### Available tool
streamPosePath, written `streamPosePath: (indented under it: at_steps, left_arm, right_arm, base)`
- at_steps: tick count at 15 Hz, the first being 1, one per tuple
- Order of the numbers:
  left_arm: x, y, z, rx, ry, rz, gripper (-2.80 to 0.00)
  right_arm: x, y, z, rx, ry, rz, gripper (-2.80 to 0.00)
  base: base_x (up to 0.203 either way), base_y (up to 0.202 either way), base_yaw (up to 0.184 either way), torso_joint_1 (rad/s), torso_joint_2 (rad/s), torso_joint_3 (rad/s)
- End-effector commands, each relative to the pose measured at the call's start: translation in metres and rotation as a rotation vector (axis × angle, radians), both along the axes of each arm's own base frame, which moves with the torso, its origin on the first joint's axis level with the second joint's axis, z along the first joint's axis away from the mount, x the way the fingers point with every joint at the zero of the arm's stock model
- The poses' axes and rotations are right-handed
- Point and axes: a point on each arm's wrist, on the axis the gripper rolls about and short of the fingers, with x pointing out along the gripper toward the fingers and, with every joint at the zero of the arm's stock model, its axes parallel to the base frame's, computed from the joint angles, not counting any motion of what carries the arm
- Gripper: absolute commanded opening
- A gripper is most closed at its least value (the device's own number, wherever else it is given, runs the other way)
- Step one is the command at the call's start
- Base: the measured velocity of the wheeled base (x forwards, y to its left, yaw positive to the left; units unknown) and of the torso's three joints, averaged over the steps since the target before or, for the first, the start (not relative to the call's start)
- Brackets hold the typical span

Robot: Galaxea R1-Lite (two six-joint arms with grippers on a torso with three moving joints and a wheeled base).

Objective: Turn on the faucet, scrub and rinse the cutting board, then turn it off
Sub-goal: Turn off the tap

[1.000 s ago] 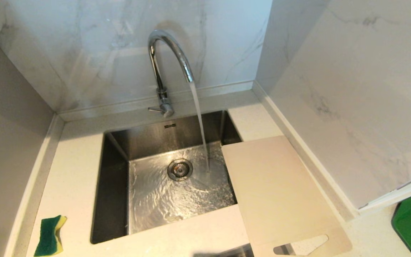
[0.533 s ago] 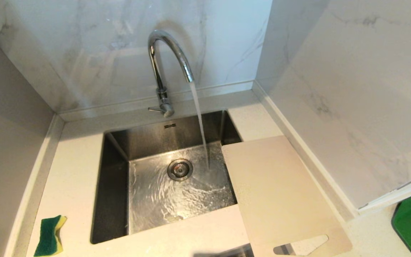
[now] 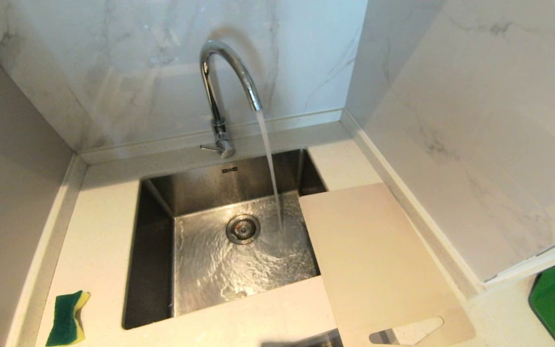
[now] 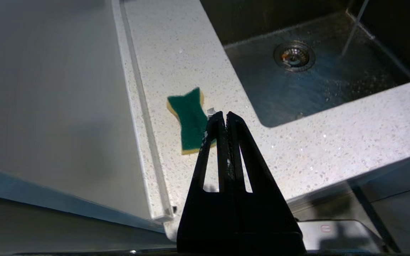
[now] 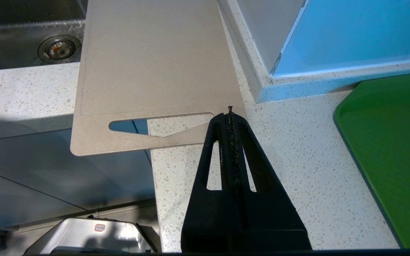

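Water is seen running from the faucet (image 3: 224, 82) into the sink (image 3: 154, 250). The cutting board (image 3: 378, 260) lies flat on the counter, one edge over the sink's right side, out of the stream. A sponge (image 3: 68, 318) lies on the counter to the left of the sink. The left gripper (image 4: 225, 114) and right gripper (image 5: 230, 115) are pressed together, empty, held back from the counter. Scrubbing appears next: the sponge must be picked up.

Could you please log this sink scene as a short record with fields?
faucet: running, stream falling into the sink
cutting board: lying right of the basin, one edge over the sink, handle end past the counter edge
sponge: on the counter, left of the sink
left claw: shut, empty, above the sponge
right claw: shut, empty, by the board's handle hole
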Motion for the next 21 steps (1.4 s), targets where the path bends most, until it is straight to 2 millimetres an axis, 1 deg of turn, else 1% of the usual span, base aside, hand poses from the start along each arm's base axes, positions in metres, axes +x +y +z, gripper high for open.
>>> streamPosePath:
  at_steps: [1, 3, 5, 7, 10, 11, 13, 15, 16, 18, 19, 21]
  left_arm:
    - [-0.005, 0.0, 0.032, 0.022, -0.008, 0.002, -2.8]
    - [0.005, 0.0, 0.066, 0.031, 0.067, 0.001, -2.8]
    - [0.024, 0.0, 0.095, 0.051, 0.127, 0.0, -2.8]
    - [0.046, 0.0, 0.117, 0.126, 0.164, 0.005, -2.8]
    - [0.071, 0.001, 0.145, 0.229, 0.171, 0.034, -2.8]
    - [0.081, 0.001, 0.152, 0.254, 0.184, 0.039, -2.8]
    - [0.093, -0.003, 0.159, 0.299, 0.202, 0.04, -2.8]
    - [0.103, -0.005, 0.165, 0.415, 0.204, 0.051, -2.8]
    - [0.11, -0.006, 0.169, 0.446, 0.179, 0.059, -2.8]
    - [0.132, -0.007, 0.172, 0.462, 0.193, 0.082, -2.8]
    - [0.143, -0.007, 0.177, 0.464, 0.197, 0.096, -2.8]
    - [0.152, -0.006, 0.191, 0.46, 0.171, 0.118, -2.8]
  right_arm:
    - [0.0, 0.0, 0.0, -0.001, -0.001, 0.0, -2.8]
    - [0.0, 0.0, 0.0, -0.001, -0.003, 0.0, -2.8]
    - [0.0, 0.0, 0.0, -0.001, -0.001, 0.0, -2.8]
    - [0.0, 0.0, 0.0, -0.001, -0.003, 0.0, -2.8]
    - [0.0, 0.0, 0.0, -0.001, 0.0, 0.0, -2.8]
    - [0.0, 0.0, 0.0, -0.001, -0.002, 0.0, -2.8]
    - [0.0, 0.0, 0.0, -0.001, -0.002, 0.0, -2.8]
    - [0.0, 0.0, 0.0, -0.001, -0.003, 0.0, -2.8]
    - [0.0, 0.0, 0.0, -0.001, -0.003, 0.0, -2.8]
    - [0.0, 0.0, 0.0, -0.001, -0.003, 0.0, -2.8]
    - [0.0, 0.0, 0.0, -0.001, -0.001, 0.0, -2.8]
    - [0.0, 0.0, 0.0, -0.001, -0.001, 0.0, -2.8]
  base:
    - [0.0, 0.0, 0.0, 0.0, 0.0, 0.0]
    - [0.0, 0.0, 0.0, 0.0, 0.0, 0.0]
    - [0.0, 0.0, 0.0, 0.0, 0.0, 0.0]
    - [0.0, 0.0, 0.0, 0.0, 0.0, 0.0]
    - [0.0, 0.0, 0.0, 0.0, 0.0, 0.0]
    - [0.0, 0.0, 0.0, 0.0, 0.0, 0.0]
    - [0.0, 0.0, 0.0, 0.0, 0.0, 0.0]
    - [0.0, 0.0, 0.0, 0.0, 0.0, 0.0]
    - [0.0, 0.0, 0.0, 0.0, 0.0, 0.0]
    - [0.0, 0.0, 0.0, 0.0, 0.0, 0.0]
    - [0.0, 0.0, 0.0, 0.0, 0.0, 0.0]
    - [0.0, 0.0, 0.0, 0.0, 0.0, 0.0]
